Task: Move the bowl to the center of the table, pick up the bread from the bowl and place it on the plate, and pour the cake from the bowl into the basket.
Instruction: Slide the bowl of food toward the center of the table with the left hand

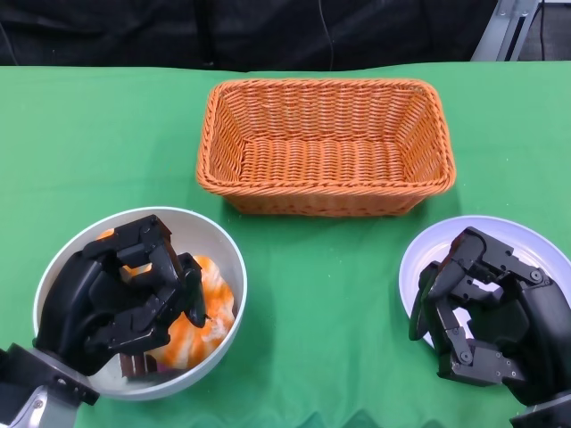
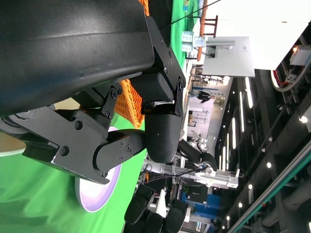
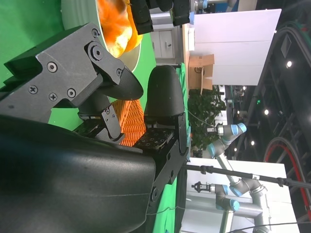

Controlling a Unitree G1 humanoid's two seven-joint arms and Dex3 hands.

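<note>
A white bowl (image 1: 227,245) sits at the table's near left, holding orange-and-white bread (image 1: 214,294) and a brown piece of cake (image 1: 138,364). My left hand (image 1: 125,294) hovers over the bowl's left half with its fingers curled in, and I see nothing held in it. It hides much of the bowl's inside. At the near right lies a white plate (image 1: 513,234). My right hand (image 1: 486,312) hangs above it, fingers curled in on nothing. The right wrist view shows the bowl (image 3: 77,12) and bread (image 3: 114,24) beyond that hand (image 3: 97,121).
An orange wicker basket (image 1: 326,147) with nothing in it stands at the middle back of the green table (image 1: 321,267). Bare cloth lies between bowl and plate. The left wrist view shows the plate (image 2: 97,196) and a strip of the basket (image 2: 131,99).
</note>
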